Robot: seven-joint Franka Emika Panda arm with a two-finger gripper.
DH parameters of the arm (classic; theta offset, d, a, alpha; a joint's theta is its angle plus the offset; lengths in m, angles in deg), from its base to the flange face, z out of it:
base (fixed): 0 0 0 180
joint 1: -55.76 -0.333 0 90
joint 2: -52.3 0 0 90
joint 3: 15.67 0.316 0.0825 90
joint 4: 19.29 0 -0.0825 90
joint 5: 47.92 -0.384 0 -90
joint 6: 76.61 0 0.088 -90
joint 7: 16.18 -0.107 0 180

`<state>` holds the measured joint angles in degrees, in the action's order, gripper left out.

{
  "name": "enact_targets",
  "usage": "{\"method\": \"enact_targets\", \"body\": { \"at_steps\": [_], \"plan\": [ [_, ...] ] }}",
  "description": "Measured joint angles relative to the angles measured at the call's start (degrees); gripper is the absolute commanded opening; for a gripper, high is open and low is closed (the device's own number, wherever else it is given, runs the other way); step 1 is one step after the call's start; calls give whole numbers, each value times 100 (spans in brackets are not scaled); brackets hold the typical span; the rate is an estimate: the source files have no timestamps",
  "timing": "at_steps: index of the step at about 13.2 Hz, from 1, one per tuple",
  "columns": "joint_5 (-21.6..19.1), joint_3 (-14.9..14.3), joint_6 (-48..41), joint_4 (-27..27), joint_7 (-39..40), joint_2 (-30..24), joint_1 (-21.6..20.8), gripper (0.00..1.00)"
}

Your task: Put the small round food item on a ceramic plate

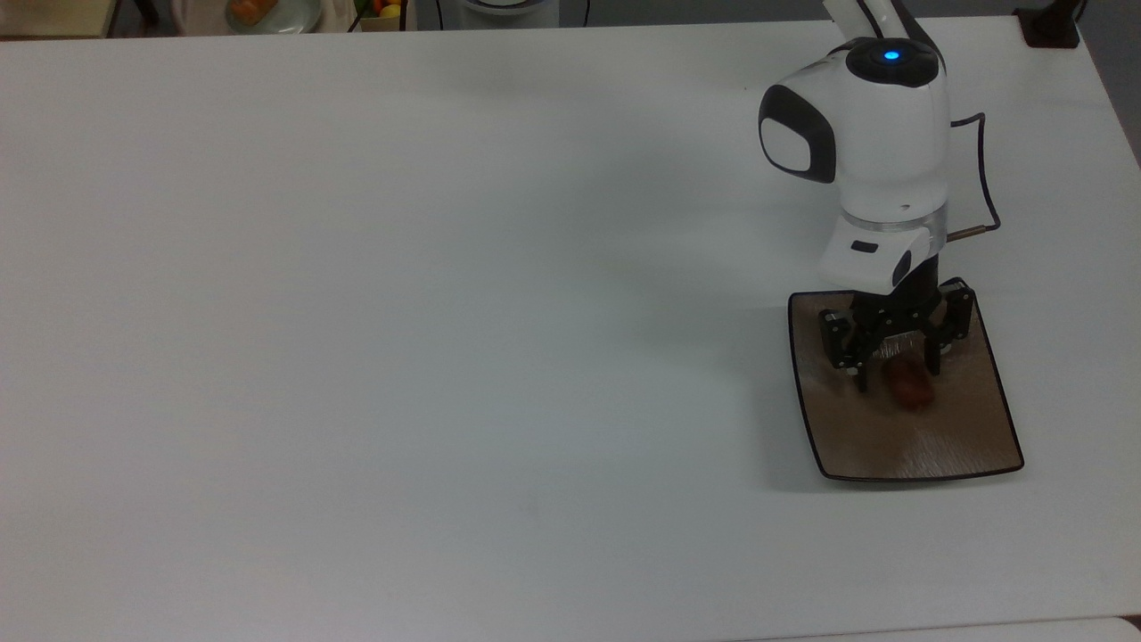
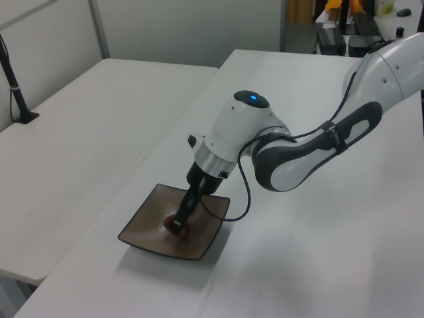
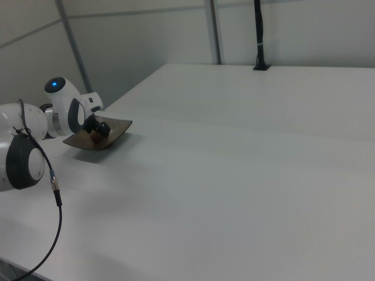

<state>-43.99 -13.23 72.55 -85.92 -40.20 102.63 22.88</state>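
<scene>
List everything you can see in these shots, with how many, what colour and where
ceramic plate: one, tan-brown with black rim, on the table at the top view's right.
small round food item: one, dark reddish-brown, lying on the plate between the open fingers.
table: one, white, under the plate.
pale dish: one, holding orange food, at the top view's upper left edge.
black post: one, standing at the table's far edge in the right view.
gripper: one, black, low over the plate, open.
arm: one, white and dark grey.

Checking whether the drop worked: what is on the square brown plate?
The small brown food item lies on the plate, between the open tool's fingers. Its underside is hidden.
</scene>
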Motion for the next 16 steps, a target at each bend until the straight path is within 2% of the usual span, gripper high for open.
{"method": "enact_targets", "body": {
  "at_steps": [6,9,12,16],
  "plan": [
    [0,-5,5,4,-3,-25,-2,100],
    [0,-20,5,-27,-36,-217,-1,100],
    [0,-36,-319,-289,-57,-731,6,100],
    [-1,-64,-1976,-606,-124,-1763,67,100]
  ]
}}
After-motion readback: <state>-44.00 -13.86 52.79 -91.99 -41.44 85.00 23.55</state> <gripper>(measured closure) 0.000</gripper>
